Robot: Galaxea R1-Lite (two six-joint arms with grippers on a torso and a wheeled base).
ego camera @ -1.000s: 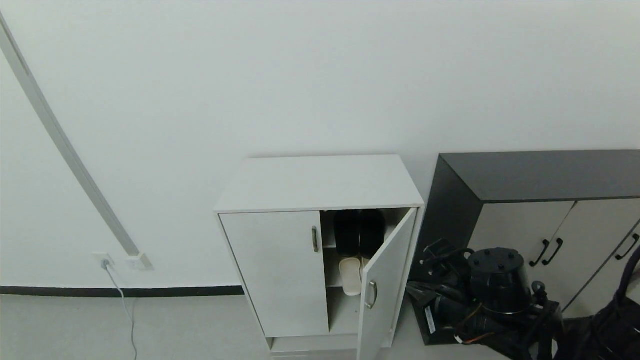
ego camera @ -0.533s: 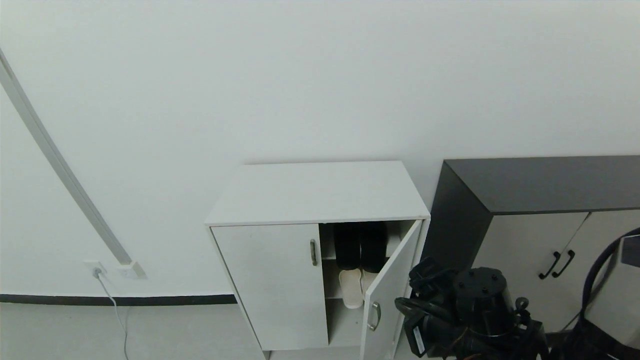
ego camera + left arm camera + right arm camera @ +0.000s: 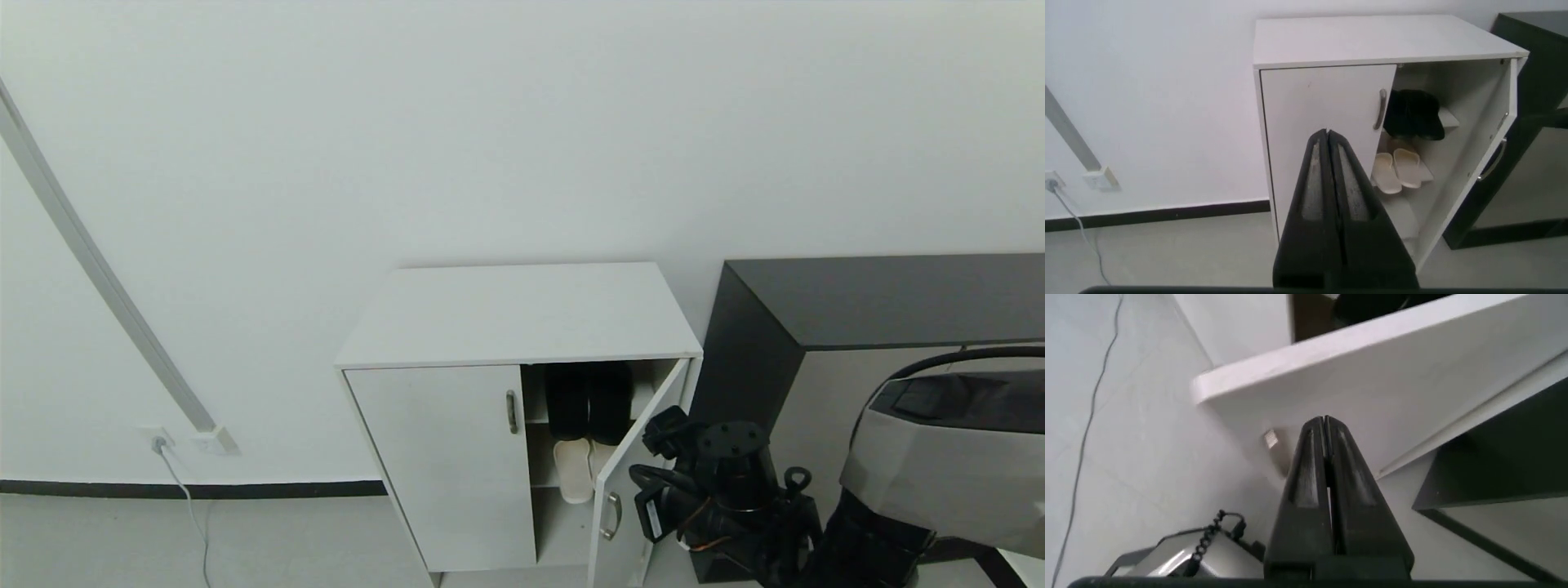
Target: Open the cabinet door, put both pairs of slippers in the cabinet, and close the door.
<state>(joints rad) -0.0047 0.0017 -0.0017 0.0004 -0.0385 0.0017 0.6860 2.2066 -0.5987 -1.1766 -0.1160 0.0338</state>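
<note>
Item: white cabinet [image 3: 522, 314], two doors, standing against the wall on the floor [image 3: 286, 539]. Left door [image 3: 441, 465]: shut. Right door [image 3: 633, 457]: open part-way, hinged at the cabinet's right side, its free edge and handle [image 3: 608, 516] swung out toward the robot. Contents: black slippers [image 3: 588, 400] side by side on the upper shelf; pale slippers [image 3: 574, 469] side by side on the shelf below, toes inward. Both pairs are inside, so the step left appears to be closing the door. Right hand [image 3: 1326, 425]: fingers pressed together, holding nothing; in the head view its arm sits just beside the outer face of the right door, between that door and the dark cabinet [image 3: 857, 298]. In the right wrist view a white panel, most likely that door, lies close ahead of the fingertips; contact cannot be told. Left hand [image 3: 1328, 135]: fingers pressed together, holding nothing, well apart from the cabinet and facing its front. Governing relation: the door lies to the left of the right hand, its long axis upright, outer face toward that hand. The right hand is the nearer, so a push leftward and toward the wall should swing the door shut.
</note>
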